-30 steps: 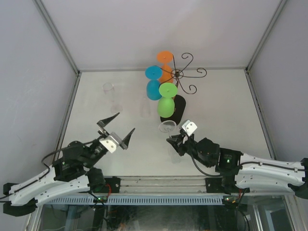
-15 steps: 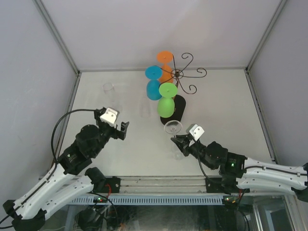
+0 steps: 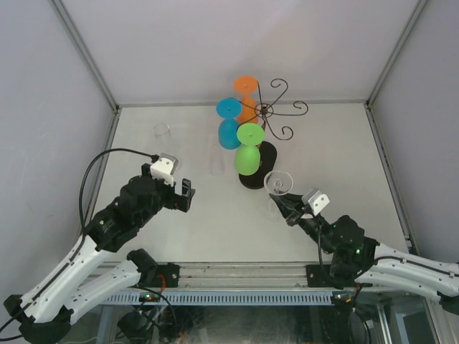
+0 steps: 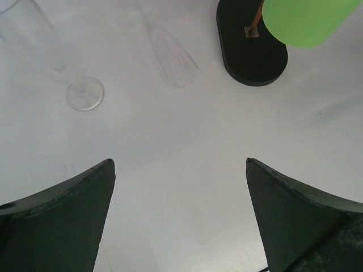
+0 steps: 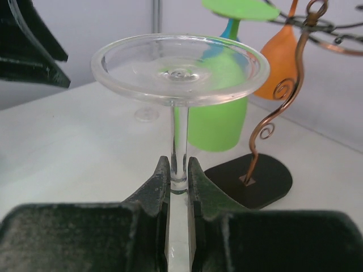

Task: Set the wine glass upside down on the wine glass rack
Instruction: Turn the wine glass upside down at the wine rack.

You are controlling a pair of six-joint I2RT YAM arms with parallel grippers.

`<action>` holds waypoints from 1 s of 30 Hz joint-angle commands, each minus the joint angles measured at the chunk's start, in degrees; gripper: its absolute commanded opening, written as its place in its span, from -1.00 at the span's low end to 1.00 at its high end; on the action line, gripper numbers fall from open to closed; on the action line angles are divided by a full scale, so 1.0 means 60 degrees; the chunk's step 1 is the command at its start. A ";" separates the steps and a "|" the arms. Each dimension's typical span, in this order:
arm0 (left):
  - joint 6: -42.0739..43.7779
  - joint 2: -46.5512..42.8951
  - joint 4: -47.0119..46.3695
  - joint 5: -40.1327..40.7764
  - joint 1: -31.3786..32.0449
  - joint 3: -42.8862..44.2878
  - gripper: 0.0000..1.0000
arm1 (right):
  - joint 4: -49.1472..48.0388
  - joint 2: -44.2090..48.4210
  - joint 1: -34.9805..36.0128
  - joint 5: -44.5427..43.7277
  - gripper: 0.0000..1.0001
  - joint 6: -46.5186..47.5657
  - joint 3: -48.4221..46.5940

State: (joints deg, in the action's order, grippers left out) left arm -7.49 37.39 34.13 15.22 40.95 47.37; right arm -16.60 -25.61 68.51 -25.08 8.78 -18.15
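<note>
My right gripper (image 3: 288,212) is shut on the stem of a clear wine glass (image 3: 278,183), held upside down with its round foot on top, just right of the rack's black base (image 3: 265,159). The right wrist view shows my right gripper (image 5: 179,174) pinching the stem of the clear glass (image 5: 180,68), with the rack's copper-brown stem (image 5: 285,93) behind. The wire rack (image 3: 267,110) holds a green glass (image 3: 248,156), a blue glass (image 3: 229,129) and an orange glass (image 3: 246,97), all upside down. My left gripper (image 3: 183,196) is open and empty over the table, as the left wrist view (image 4: 178,163) shows.
Two more clear glasses are on the table left of the rack: one at the far left (image 3: 161,131), one nearer the rack (image 3: 215,161). The left wrist view shows a clear foot (image 4: 85,93), a faint bowl (image 4: 170,56) and the rack base (image 4: 252,48). Walls enclose the table.
My right gripper has carried the clear glass to the right, beside the rack base. My left arm moved lower and turned its gripper.
</note>
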 commanded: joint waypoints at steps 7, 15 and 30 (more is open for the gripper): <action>-0.1166 0.0630 0.0887 0.0069 -0.0055 0.0651 0.99 | -0.1397 0.0459 -0.1668 0.0374 -1.00 0.0864 -0.0178; -0.1080 0.1386 0.1366 0.0582 -0.0044 0.0825 0.99 | -0.1539 -0.0038 -0.5922 0.3598 -1.00 -0.1160 -0.0628; -0.0878 -0.1275 0.0271 0.0888 -0.0047 -0.0622 0.99 | -0.3156 -0.3517 -0.8507 0.6617 -1.00 -0.1882 -0.2120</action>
State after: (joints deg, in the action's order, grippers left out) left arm -12.93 31.20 39.13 19.20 40.95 45.74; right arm -28.71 -43.90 18.90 8.97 -1.17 -26.15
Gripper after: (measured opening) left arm 0.996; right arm 0.062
